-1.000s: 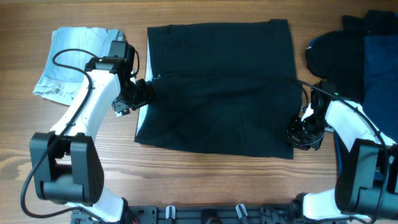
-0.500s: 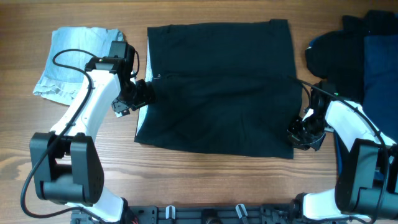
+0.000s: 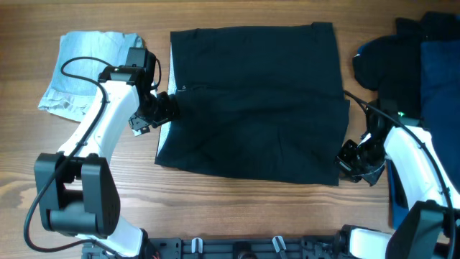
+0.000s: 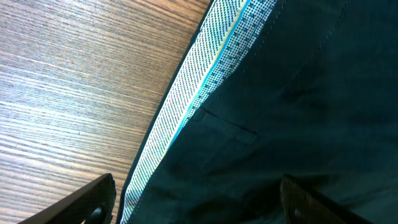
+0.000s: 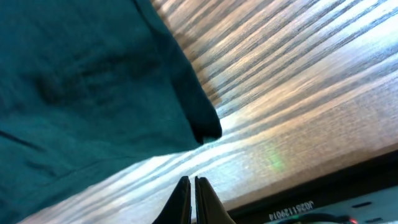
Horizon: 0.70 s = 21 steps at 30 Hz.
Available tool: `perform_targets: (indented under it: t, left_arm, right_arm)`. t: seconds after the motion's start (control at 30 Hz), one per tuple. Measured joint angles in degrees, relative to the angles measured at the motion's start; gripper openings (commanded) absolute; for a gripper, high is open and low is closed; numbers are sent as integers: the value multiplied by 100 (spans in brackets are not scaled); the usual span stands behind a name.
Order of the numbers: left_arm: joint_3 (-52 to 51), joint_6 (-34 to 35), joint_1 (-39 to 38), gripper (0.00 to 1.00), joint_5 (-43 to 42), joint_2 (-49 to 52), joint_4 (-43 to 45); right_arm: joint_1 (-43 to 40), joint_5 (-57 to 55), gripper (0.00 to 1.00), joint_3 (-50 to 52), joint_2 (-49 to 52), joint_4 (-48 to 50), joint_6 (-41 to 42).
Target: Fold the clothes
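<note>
A dark garment lies spread flat in the middle of the table. My left gripper sits at its left edge. In the left wrist view it is open wide, with the dark cloth and a white dotted lining strip between the fingers. My right gripper is at the garment's lower right corner. In the right wrist view it is shut and empty over bare wood, just off the dark cloth's corner.
A folded light blue garment lies at the back left. A pile of dark clothes lies at the right edge, with blue fabric below it. The table's front edge is close to my right gripper.
My right arm has shifted a little right and toward the front, off the garment's corner. The garment's right edge has bulged slightly. The left arm has not moved.
</note>
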<state>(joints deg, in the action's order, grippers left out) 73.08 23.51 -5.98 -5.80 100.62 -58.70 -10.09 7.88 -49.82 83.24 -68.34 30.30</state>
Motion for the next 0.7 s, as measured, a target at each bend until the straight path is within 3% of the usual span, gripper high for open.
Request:
perform_targets:
  t: [0.13, 0.23, 0.27, 0.33, 0.5, 0.57, 0.63, 0.7]
  left_arm:
    - [0, 2, 0, 79, 0, 0, 33]
    - [0, 33, 0, 39, -57, 0, 186]
    - [0, 48, 0, 21, -151, 0, 286]
    - [0, 85, 0, 7, -339, 0, 527]
    - [-2, 28, -168, 19, -496, 2, 1193]
    - [-2, -20, -317, 29, -365, 66, 1342]
    - [-2, -52, -328, 48, -210, 212, 1438]
    - [-2, -50, -317, 47, -83, 535, 1517]
  right_arm:
    - [0, -173, 4, 201, 0, 931, 92]
    - [0, -59, 4, 48, 0, 1674, -461]
    - [0, -4, 4, -15, 0, 1849, -680]
    - [0, 83, 4, -44, 0, 2046, -946]
    - [0, 175, 4, -50, 87, 2975, -1250]
    - [0, 203, 4, -57, 269, 3289, -1268]
    - [0, 221, 4, -61, 378, 3495, -1268]
    - [0, 221, 4, -61, 433, 3506, -1268]
